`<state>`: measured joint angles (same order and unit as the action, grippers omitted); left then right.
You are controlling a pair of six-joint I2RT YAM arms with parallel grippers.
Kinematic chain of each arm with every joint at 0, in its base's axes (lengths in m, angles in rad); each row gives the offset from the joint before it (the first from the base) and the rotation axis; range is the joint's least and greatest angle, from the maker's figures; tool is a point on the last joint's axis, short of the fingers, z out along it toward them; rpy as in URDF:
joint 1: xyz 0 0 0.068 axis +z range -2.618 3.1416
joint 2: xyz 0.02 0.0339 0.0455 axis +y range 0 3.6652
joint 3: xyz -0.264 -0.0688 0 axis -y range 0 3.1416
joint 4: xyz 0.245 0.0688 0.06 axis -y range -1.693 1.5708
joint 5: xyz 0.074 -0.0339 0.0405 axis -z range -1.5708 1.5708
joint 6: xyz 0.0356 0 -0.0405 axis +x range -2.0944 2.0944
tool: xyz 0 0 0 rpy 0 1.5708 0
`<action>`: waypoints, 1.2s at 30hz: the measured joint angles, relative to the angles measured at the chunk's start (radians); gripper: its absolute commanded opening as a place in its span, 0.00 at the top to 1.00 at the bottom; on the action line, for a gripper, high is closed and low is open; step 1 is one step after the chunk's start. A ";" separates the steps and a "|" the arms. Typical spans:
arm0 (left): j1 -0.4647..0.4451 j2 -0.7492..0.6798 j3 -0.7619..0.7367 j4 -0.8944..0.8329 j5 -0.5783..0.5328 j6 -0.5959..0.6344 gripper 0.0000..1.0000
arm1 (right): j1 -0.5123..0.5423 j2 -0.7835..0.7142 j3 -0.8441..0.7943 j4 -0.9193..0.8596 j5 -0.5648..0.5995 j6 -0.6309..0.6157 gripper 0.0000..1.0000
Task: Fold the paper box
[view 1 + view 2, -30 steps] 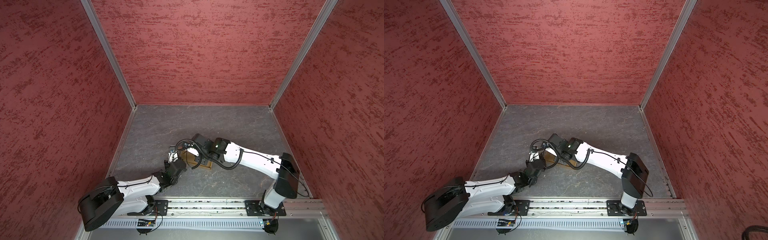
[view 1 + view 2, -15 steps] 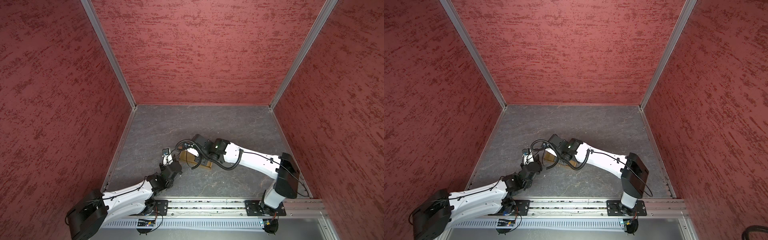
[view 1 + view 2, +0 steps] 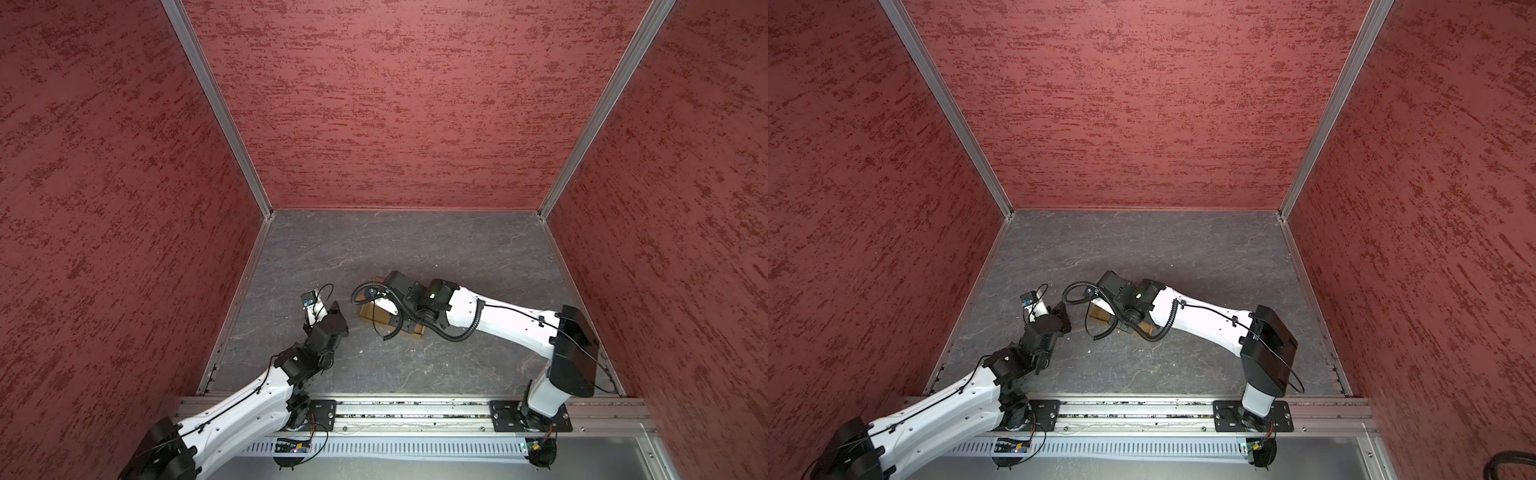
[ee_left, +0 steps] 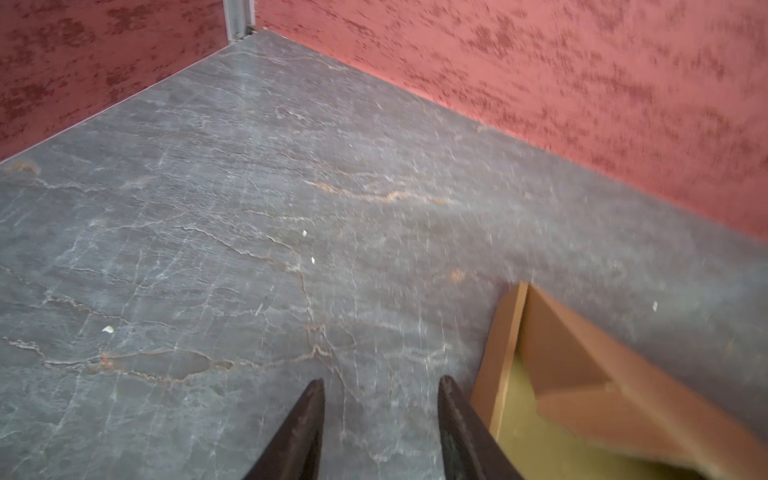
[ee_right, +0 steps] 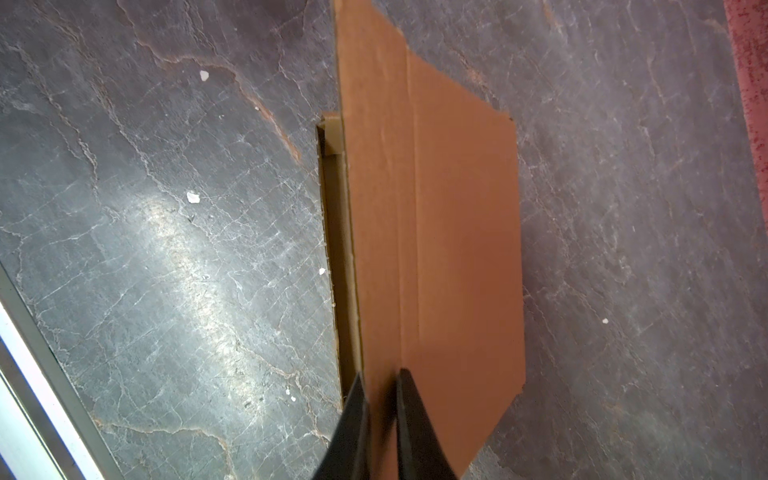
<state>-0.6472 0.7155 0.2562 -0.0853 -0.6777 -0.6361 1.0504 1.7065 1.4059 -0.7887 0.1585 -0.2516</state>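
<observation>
- No text, label, brand, number or sign can be read in any view.
- The paper box (image 5: pixel 449 249) shows only plain brown cardboard on the faces in view.
- The small circuit board (image 3: pixel 291 447) under the near rail, on the left, is too small for any marking to be made out.

walls (image 3: pixel 395 104): mottled red | floor (image 3: pixel 415 245): grey veined stone | corner posts (image 3: pixel 218 104): metal
</observation>
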 measured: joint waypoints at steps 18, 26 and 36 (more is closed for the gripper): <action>0.311 0.427 0.335 -0.017 0.629 0.114 0.10 | 0.000 0.000 -0.014 0.014 -0.010 0.002 0.86; 0.297 0.578 0.407 -0.014 0.703 0.167 0.10 | 0.000 0.000 -0.033 0.026 -0.024 0.010 0.84; 0.265 0.633 0.410 -0.027 0.695 0.185 0.10 | 0.000 -0.001 -0.039 0.032 -0.028 0.018 0.82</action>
<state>-0.3824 1.3487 0.6659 -0.1120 0.0177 -0.4507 1.0508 1.7058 1.3670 -0.7570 0.1307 -0.2337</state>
